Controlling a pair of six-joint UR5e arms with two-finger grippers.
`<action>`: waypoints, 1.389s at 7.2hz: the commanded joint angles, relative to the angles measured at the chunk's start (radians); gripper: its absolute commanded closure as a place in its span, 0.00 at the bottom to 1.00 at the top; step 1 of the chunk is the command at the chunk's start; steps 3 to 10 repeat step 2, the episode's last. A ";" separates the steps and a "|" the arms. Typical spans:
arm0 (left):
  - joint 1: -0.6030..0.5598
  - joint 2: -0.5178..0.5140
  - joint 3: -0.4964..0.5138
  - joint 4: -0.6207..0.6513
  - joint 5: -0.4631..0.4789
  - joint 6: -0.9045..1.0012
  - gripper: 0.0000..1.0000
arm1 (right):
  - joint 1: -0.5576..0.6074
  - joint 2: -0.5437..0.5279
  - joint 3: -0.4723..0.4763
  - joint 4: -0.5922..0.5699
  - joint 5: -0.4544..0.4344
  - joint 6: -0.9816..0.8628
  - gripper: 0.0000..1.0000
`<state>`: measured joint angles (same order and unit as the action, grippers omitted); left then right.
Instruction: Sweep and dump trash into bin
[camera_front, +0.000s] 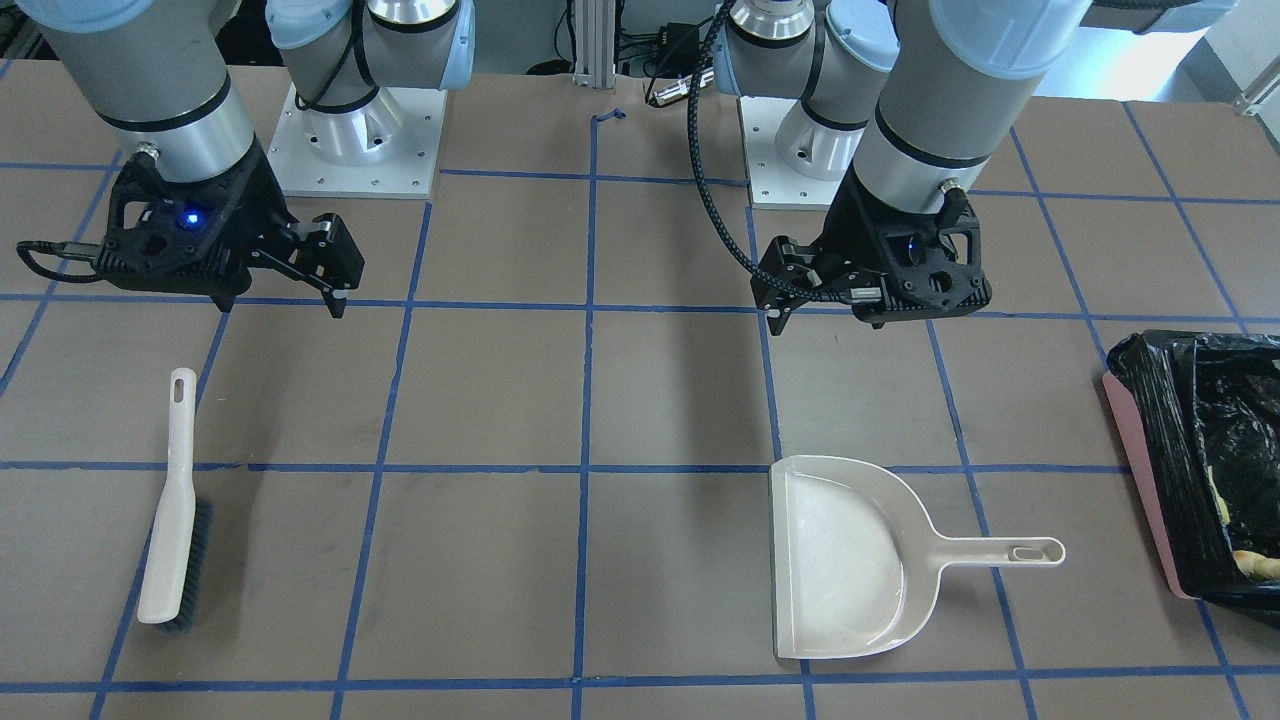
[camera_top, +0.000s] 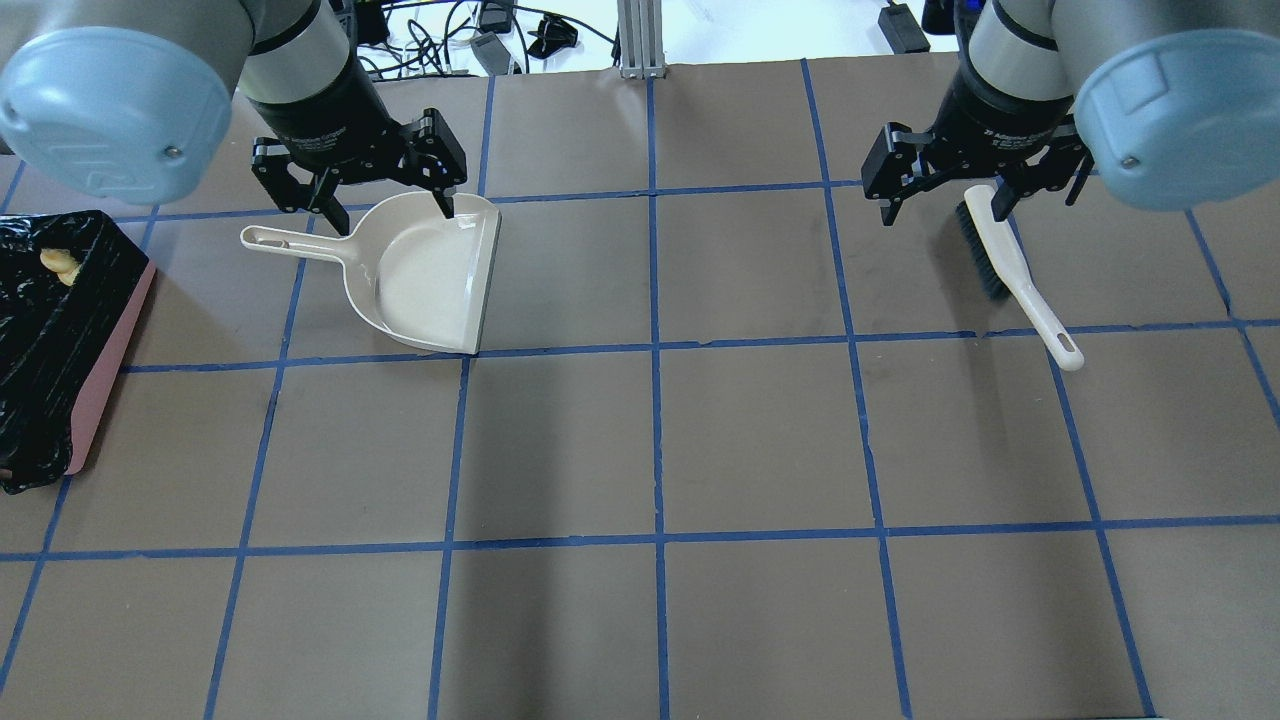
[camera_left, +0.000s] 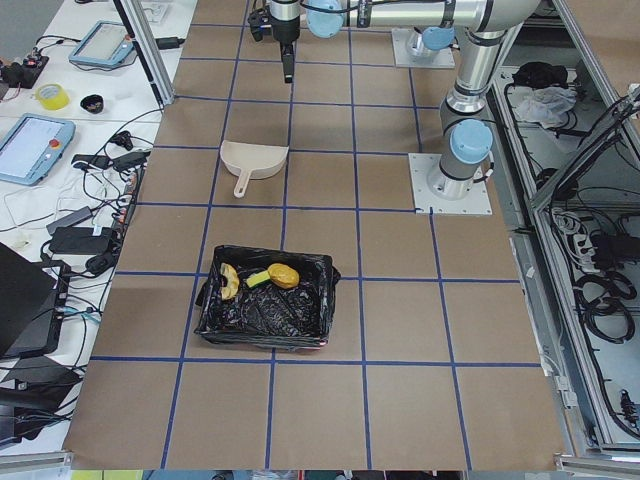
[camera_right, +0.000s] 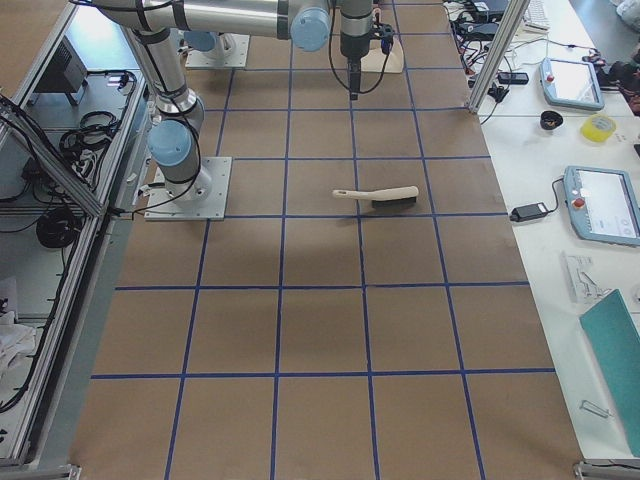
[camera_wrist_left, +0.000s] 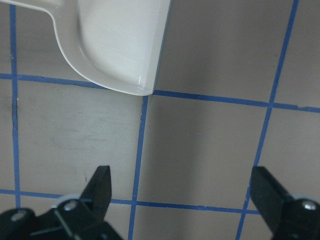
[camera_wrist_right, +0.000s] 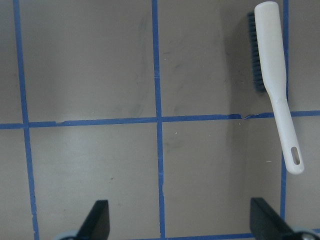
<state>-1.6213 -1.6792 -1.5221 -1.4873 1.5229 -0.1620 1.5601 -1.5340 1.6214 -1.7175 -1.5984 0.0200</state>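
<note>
So we've got the brown table (camera_top: 760, 440) with its blue tape grid. The bin (camera_front: 1140, 470) is parked way out at the robot's left end, well apart from everything else, with its black bag crinkled over the pink wall.

The dustpan (camera_front: 850, 560) lies flat on the robot's left half. Its long axis runs pretty much across the table: the handle points toward the bin and the straight open mouth faces the table's centre. Nothing's in it.

The brush (camera_top: 1015, 265) is over on the robot's right half. Its long axis runs more or less toward and away from the robot, a bit slanted. The handle tip with the hang-hole is at the end nearer the robot, and the dark bristles at the far end stick out toward the robot's left.

The left gripper (camera_wrist_left: 182, 187) hangs in the air near the dustpan, spread wide and holding nothing. Its wrist view has one corner of the pan just ahead of the fingers. The right gripper (camera_wrist_right: 181, 212) is up off the table near the brush, also spread wide and empty-handed.

All three bits of trash are inside the bin, side by side along the edge nearest the dustpan: the rind (camera_left: 229, 281), the wedge (camera_left: 260, 279) and the nugget (camera_left: 284, 274). They're too small for us to tell which way each one points.
</note>
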 joint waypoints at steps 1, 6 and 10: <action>-0.002 0.001 -0.004 -0.014 -0.036 0.030 0.00 | 0.000 0.000 0.000 -0.001 0.000 0.000 0.00; -0.003 0.012 -0.015 -0.016 -0.035 0.045 0.00 | 0.000 0.000 0.000 -0.001 0.000 0.001 0.00; -0.003 0.012 -0.015 -0.016 -0.035 0.045 0.00 | 0.000 0.000 0.000 -0.001 0.000 0.001 0.00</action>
